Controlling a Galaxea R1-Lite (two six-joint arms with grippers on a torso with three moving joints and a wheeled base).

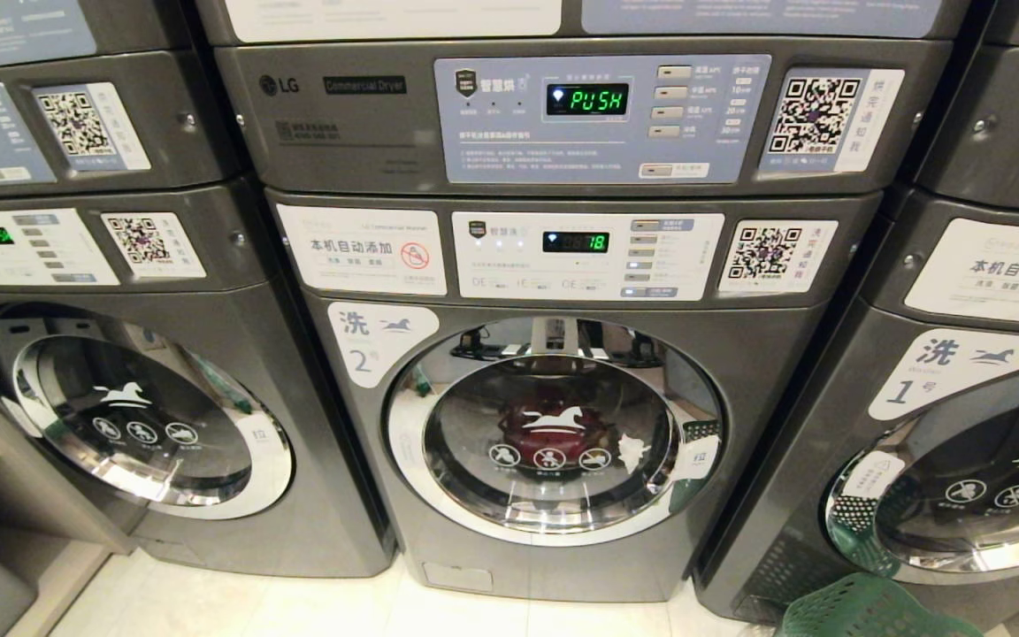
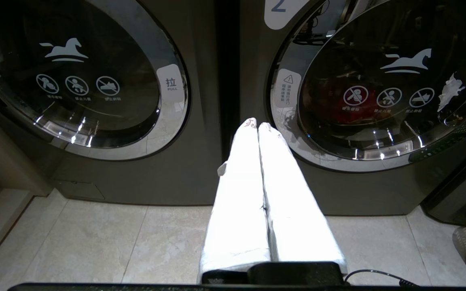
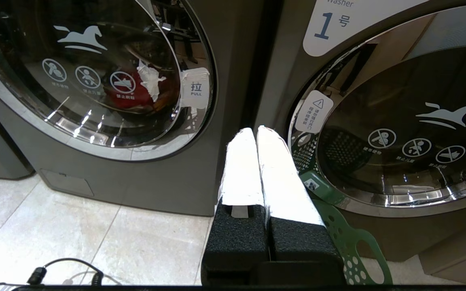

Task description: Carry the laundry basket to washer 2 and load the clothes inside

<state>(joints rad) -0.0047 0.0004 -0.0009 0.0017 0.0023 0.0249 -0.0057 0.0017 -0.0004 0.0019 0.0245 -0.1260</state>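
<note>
Straight ahead of you stands washer 2 [image 1: 554, 425], door closed. Your laundry basket [image 1: 863, 610] sits low on the floor to its right, before washer 1 [image 1: 961, 460], just beside the right gripper [image 3: 256, 131]; both grippers' fingers are pressed together, empty, left gripper [image 2: 257, 125] farther off.

Dark grey washer 2 [image 1: 554, 425]; green perforated laundry basket [image 1: 863, 610]; white-wrapped tools.

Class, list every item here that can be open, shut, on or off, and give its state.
washer 2: door shut, display lit
washer 1: door shut
unnumbered washer: door shut
dryer: display lit
laundry basket: on the floor
left claw: shut, empty
right claw: shut, empty
</note>
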